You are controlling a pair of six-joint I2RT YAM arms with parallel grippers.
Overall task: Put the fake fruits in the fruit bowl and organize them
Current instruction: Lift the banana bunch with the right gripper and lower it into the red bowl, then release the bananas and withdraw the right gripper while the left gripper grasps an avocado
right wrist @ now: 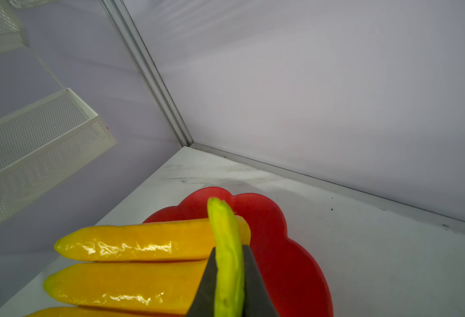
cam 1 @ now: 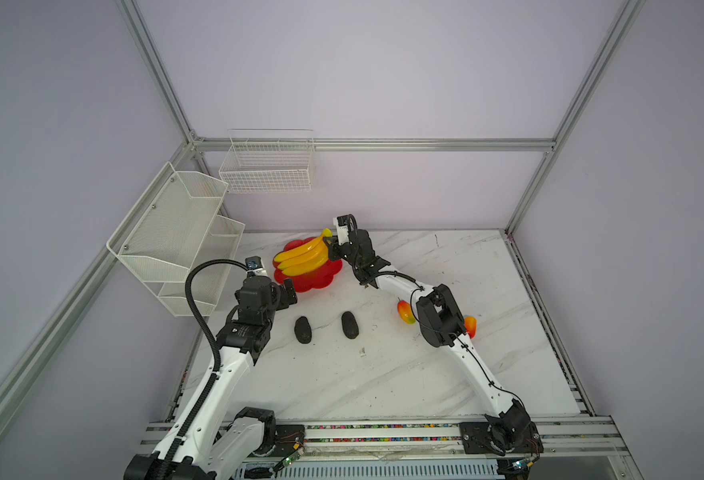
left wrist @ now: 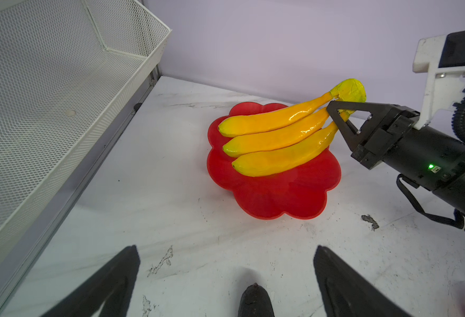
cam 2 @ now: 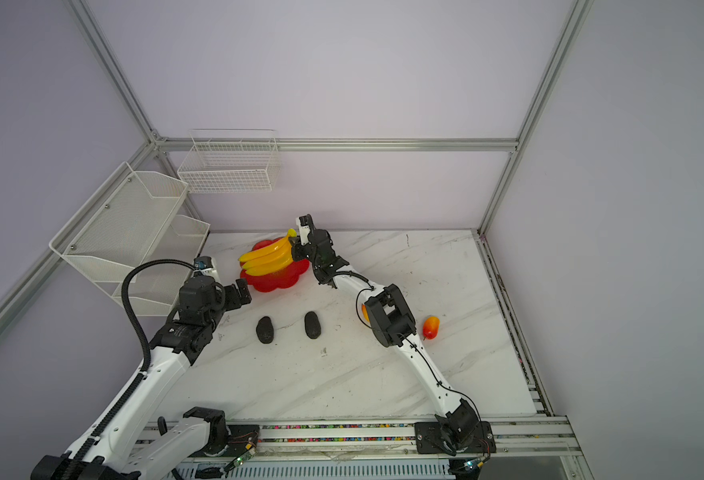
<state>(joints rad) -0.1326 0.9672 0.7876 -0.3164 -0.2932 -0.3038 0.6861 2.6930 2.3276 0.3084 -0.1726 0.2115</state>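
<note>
1. The glossy yellow-orange plastic banana bunch [cam 1: 302, 259] [left wrist: 275, 137] lies across the shallow glossy red dish with the scalloped petal rim [cam 1: 319, 281] [left wrist: 280, 192]. Its tips end near the rim on the left arm's side. I cannot tell whether the bunch rests on the dish or hangs just above it.
2. The right gripper [cam 1: 330, 245] [right wrist: 228, 255] has its black jaws pinched narrow on the bunch's greenish-yellow stem, at the end toward the back wall.
3. The dish sits near the back left of the white marble-patterned tabletop [cam 1: 383, 374].
4. The left gripper [left wrist: 225, 269] is just beside the near left edge of the dish, apart from it, with its jaws spread wide and holding nothing.
5. Two small blackish bumpy oval fruits [cam 1: 302, 330] [cam 1: 350, 325] lie side by side on the tabletop, nearer the front than the dish and apart from it. The left wrist view shows one of them between the open fingers, at the picture's edge.
6. Two small red-orange-yellow mango-shaped pieces [cam 1: 406, 312] [cam 1: 469, 326] lie on the tabletop on either side of the right arm's elbow.
7. A white mesh tiered rack [cam 1: 175, 232] hangs on the left wall, and a white wire basket [cam 1: 267, 166] on the back wall.
</note>
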